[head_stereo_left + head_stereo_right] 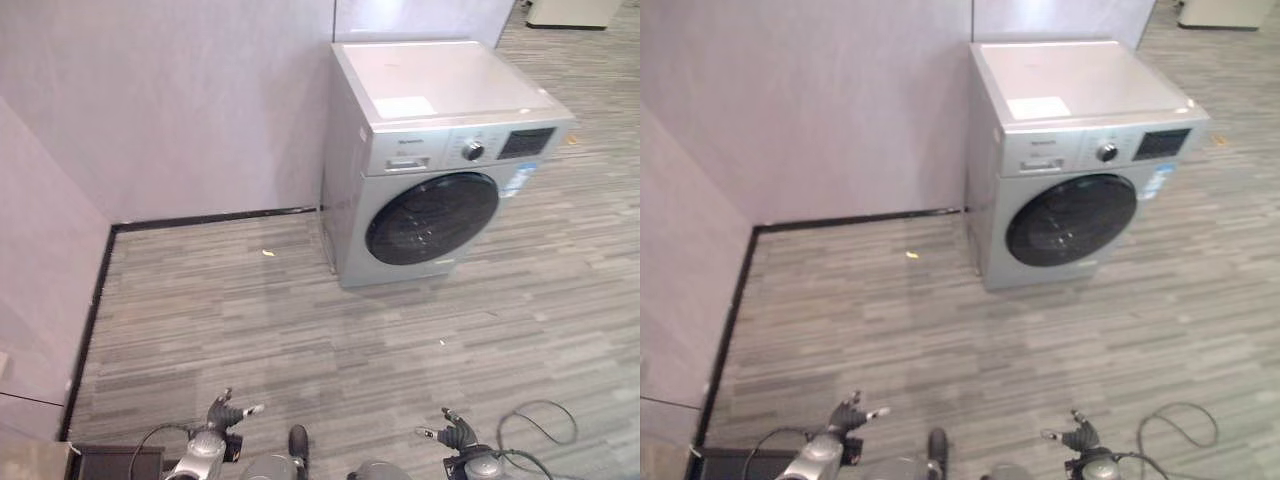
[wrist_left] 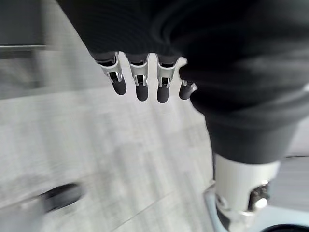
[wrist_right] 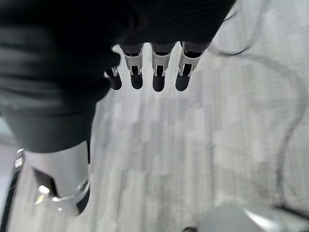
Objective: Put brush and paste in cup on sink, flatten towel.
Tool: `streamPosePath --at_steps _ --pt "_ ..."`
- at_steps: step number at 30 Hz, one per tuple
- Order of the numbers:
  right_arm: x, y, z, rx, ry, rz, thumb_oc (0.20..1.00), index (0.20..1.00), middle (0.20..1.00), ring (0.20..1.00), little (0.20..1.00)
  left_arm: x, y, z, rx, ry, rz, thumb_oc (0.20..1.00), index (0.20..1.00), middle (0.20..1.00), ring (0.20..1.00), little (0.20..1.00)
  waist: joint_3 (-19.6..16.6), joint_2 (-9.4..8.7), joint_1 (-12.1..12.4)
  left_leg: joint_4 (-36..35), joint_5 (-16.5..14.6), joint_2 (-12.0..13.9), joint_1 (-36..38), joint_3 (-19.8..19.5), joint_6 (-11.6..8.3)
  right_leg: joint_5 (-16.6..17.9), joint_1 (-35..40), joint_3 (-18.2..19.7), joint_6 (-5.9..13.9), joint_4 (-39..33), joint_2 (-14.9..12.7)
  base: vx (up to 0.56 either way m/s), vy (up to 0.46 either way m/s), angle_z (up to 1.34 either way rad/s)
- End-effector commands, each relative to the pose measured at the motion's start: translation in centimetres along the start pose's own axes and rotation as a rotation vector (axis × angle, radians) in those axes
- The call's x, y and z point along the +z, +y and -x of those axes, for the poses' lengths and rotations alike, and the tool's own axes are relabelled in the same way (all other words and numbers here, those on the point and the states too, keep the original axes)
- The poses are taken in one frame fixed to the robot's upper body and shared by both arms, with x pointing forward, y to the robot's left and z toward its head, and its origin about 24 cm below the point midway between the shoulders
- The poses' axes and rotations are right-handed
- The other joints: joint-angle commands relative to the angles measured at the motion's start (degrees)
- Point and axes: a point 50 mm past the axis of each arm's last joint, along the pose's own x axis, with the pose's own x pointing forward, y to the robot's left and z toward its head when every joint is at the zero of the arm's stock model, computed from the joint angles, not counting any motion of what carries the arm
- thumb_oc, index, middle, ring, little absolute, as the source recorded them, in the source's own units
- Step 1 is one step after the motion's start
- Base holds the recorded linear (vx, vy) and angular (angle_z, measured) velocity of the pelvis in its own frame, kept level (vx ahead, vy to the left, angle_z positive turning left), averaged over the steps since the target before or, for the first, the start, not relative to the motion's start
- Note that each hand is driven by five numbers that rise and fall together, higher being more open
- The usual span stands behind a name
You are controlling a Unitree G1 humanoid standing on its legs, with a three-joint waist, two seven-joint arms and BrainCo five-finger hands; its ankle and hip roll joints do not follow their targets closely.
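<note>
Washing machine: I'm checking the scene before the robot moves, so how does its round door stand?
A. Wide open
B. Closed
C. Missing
B: the washing machine shows its dark round door closed flush in the front panel, on the grey floor.

Lower left of frame: left hand (image 1: 228, 412); lower right: right hand (image 1: 458, 432). Fingers straight, both over grey plank floor (image 1: 300, 330). Upper right: silver washing machine (image 1: 430, 170), door closed.

Bare wood-look floor (image 1: 250, 320) ahead; washing machine (image 1: 430, 160) against wall (image 1: 180, 100), far right.
</note>
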Motion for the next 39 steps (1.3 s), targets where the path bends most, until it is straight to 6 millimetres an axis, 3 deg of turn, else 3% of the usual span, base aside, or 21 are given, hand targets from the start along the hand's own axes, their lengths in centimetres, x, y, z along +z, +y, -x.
streamPosePath --at_steps 1,3,7,10,12,14,16,17,18,19,21,22,23,26,30,32,35,36,37,38,39 --pt "1.1 -1.4 -0.1 -0.016 -0.061 0.013 1.0 1.0 1.0 1.0 1.0 -0.6 1.2 -0.1 0.031 0.029 -0.023 1.0 1.0 1.0 1.0 1.0 1.3 -0.23 -2.0 2.0 -1.4 -0.6 1.8 -2.2 -4.93 11.2 -0.8 -1.8 -0.05 -26.1 0.6 0.57 -0.047 0.15" --pt "0.7 -1.8 0.1 -0.023 -0.054 0.032 1.0 1.0 1.0 1.0 1.0 -0.8 0.7 -0.1 0.005 0.038 -0.033 1.0 1.0 1.0 1.0 1.0 1.3 -1.27 -3.1 1.7 -2.9 -1.9 3.9 -4.5 -5.5 13.0 -1.8 1.8 0.52 -35.5 1.8 0.44 -0.079 0.29" --pt "-0.1 -2.4 0.3 -0.039 -0.033 0.042 1.0 1.0 1.0 1.0 1.0 -1.1 -0.1 0.0 -0.02 0.051 -0.045 1.0 1.0 1.0 1.0 1.0 1.4 -1.66 -5.1 2.1 -4.6 -2.5 7.5 -8.0 -6.41 17.0 -4.3 4.2 2.03 -40.0 1.9 0.34 -0.092 0.69" --pt "-1.6 -2.2 0.7 -0.033 0.02 0.035 1.0 1.0 1.0 1.0 1.0 -1.1 -0.8 0.0 -0.037 0.055 -0.045 1.0 1.0 1.0 1.0 1.0 -0.2 -2.54 -5.2 5.8 -5.3 -2.7 8.0 -9.8 -7.59 17.0 -0.6 4.9 0.7 -40.2 2.9 0.32 -0.165 0.82" --pt "-2.4 -2.6 0.9 -0.044 0.046 0.03 1.0 1.0 1.0 1.0 1.0 -1.2 -0.9 0.0 -0.035 0.059 -0.022 1.0 1.0 1.0 1.0 1.0 -1.1 -2.7 -5.1 10.6 -4.2 -1.8 6.8 -9.0 -9.43 16.2 2.2 2.8 -0.23 -42.4 2.6 0.27 -0.181 0.89" --pt "-2.1 -3.5 0.9 -0.073 0.04 0.034 1.0 1.0 1.0 1.0 1.0 -0.4 -0.9 -0.2 -0.03 0.034 0.011 1.0 1.0 1.0 1.0 1.0 -0.5 -3.96 -4.7 22.9 -0.5 0.6 0.4 -3.6 -12.17 15.4 6.1 -0.3 -1.86 -44.3 0.9 0.23 -0.255 1.01" --pt "-1.8 -4.2 0.9 -0.097 0.029 0.025 1.0 1.0 1.0 1.0 1.0 0.0 -0.5 -0.2 -0.015 0.021 0.015 1.0 1.0 1.0 1.0 1.0 0.0 -4.58 -4.3 25.4 -0.7 3.3 -2.9 2.7 -11.92 14.1 7.8 -3.0 -2.55 -44.6 -0.1 0.15 -0.192 0.83" --pt "-1.8 -4.2 0.9 -0.097 0.029 0.025 1.0 1.0 1.0 1.0 1.0 0.0 -0.5 -0.2 -0.015 0.021 0.015 1.0 1.0 1.0 1.0 1.0 0.0 -4.57 -4.3 25.5 -0.7 3.3 -2.9 2.7 -11.92 14.1 7.8 -3.0 -2.55 -44.6 -0.1 0.17 -0.131 0.64" --pt "-2.2 -4.5 1.1 -0.115 0.043 0.02 1.0 1.0 1.0 1.0 1.0 0.1 -0.4 -0.3 -0.012 0.018 0.013 1.0 1.0 1.0 1.0 1.0 -0.2 -4.74 -4.4 19.4 -2.1 8.1 -3.7 10.4 -10.71 12.3 9.4 -6.0 -2.45 -44.8 -1.2 0.12 -0.073 0.67" --pt "-2.3 -4.5 1.1 -0.115 0.043 0.02 1.0 1.0 1.0 1.0 1.0 0.1 -0.4 -0.3 -0.012 0.018 0.013 1.0 1.0 1.0 1.0 1.0 -0.2 -4.76 -4.4 19.4 -2.1 8.0 -3.7 10.4 -10.67 12.3 9.4 -6.0 -2.42 -44.8 -1.2 0.2 -0.079 1.3" --pt "-2.7 -4.6 1.2 -0.127 0.055 0.017 1.0 1.0 1.0 1.0 1.0 -0.2 0.0 -0.3 0.004 0.031 0.008 1.0 1.0 1.0 1.0 1.0 -0.3 -3.89 -4.0 10.9 -2.1 8.8 -6.0 11.8 -10.67 8.7 11.3 -8.2 -1.87 -43.7 -1.3 0.36 0.042 1.08" --pt "-3.4 -4.6 1.4 -0.133 0.083 0.022 1.0 1.0 1.0 1.0 1.0 -0.4 0.1 -0.3 0.013 0.043 0.009 1.0 1.0 1.0 1.0 1.0 0.0 -3.64 -4.6 5.8 3.0 12.0 -8.1 16.5 -12.23 6.6 12.9 -10.3 -1.8 -42.7 -2.1 0.45 0.108 0.53" --pt "-3.6 -4.5 1.5 -0.131 0.089 0.027 1.0 1.0 1.0 1.0 1.0 -0.3 0.2 -0.3 0.02 0.042 0.008 1.0 1.0 1.0 1.0 1.0 0.3 -3.31 -4.9 3.4 4.7 14.8 -9.3 20.8 -12.89 6.1 13.7 -11.8 -1.77 -42.4 -2.4 0.27 0.074 0.7" --pt "-3.6 -3.8 1.3 -0.101 0.102 0.042 1.0 1.0 1.0 1.0 1.0 -0.8 0.5 -0.3 0.038 0.066 0.038 1.0 1.0 1.0 1.0 1.0 0.2 -2.71 -4.0 1.0 9.0 15.7 -8.1 22.3 -14.13 4.7 16.4 -13.5 -1.09 -41.8 -3.0 0.29 0.124 0.88" --pt "-3.3 -2.4 1.0 -0.053 0.105 0.04 1.0 1.0 1.0 1.0 1.0 -2.2 0.8 0.1 0.047 0.107 0.057 1.0 1.0 1.0 1.0 1.0 -1.7 -3.64 -2.0 5.9 4.6 12.3 -8.8 17.4 -11.78 3.0 19.1 -12.0 0.1 -38.6 -6.0 0.42 0.265 -0.01" --pt "-3.3 -1.7 1.0 -0.043 0.107 0.012 1.0 1.0 1.0 1.0 1.0 -2.5 0.8 0.2 0.041 0.116 0.037 1.0 1.0 1.0 1.0 1.0 -2.9 -4.57 -1.6 7.0 0.8 8.7 -7.3 16.9 -8.62 8.1 18.1 -11.1 1.93 -31.5 -10.2 0.41 0.423 -0.26" --pt "-2.6 -1.1 0.8 -0.025 0.083 0.002 1.0 1.0 1.0 1.0 1.0 -1.8 0.9 0.1 0.035 0.085 -0.01 1.0 1.0 1.0 1.0 1.0 -2.6 -4.46 -1.9 5.6 -1.3 4.3 -4.3 14.8 -5.91 17.3 14.8 -8.8 2.57 -21.0 -12.5 0.26 0.315 0.31" --pt "-2.1 -0.8 0.6 -0.013 0.059 0.013 1.0 1.0 1.0 1.0 1.0 -1.1 1.0 -0.1 0.033 0.055 -0.024 1.0 1.0 1.0 1.0 1.0 -2.0 -3.55 -1.9 4.9 -0.5 4.2 -3.9 14.1 -4.92 19.9 12.7 -7.7 1.62 -18.0 -11.3 0.16 0.191 0.7" --pt "-1.9 -0.7 0.6 -0.009 0.054 0.016 1.0 1.0 1.0 1.0 1.0 -0.9 0.9 -0.1 0.025 0.043 -0.051 1.0 1.0 1.0 1.0 1.0 -1.6 -3.07 -2.3 5.0 -1.1 3.7 -3.5 12.5 -4.55 18.9 10.9 -5.7 1.3 -16.4 -9.2 0.16 0.127 0.88" --pt "-1.7 -0.6 0.6 0.0 0.038 0.015 1.0 1.0 1.0 1.0 1.0 -0.6 1.0 -0.2 0.024 0.03 -0.074 1.0 1.0 1.0 1.0 1.0 -1.7 -2.65 -3.2 3.9 -0.6 3.4 -3.0 10.5 -4.75 16.8 8.0 -2.1 0.46 -16.2 -4.6 0.23 0.098 0.78" --pt "-1.5 -0.4 0.5 0.003 0.03 0.01 1.0 1.0 1.0 1.0 1.0 -0.4 1.1 -0.3 0.028 0.021 -0.079 1.0 1.0 1.0 1.0 1.0 -1.3 -2.62 -3.8 3.4 -0.7 2.6 -2.0 8.9 -4.69 15.4 6.7 -1.4 0.51 -16.8 -4.1 0.3 0.089 0.98"
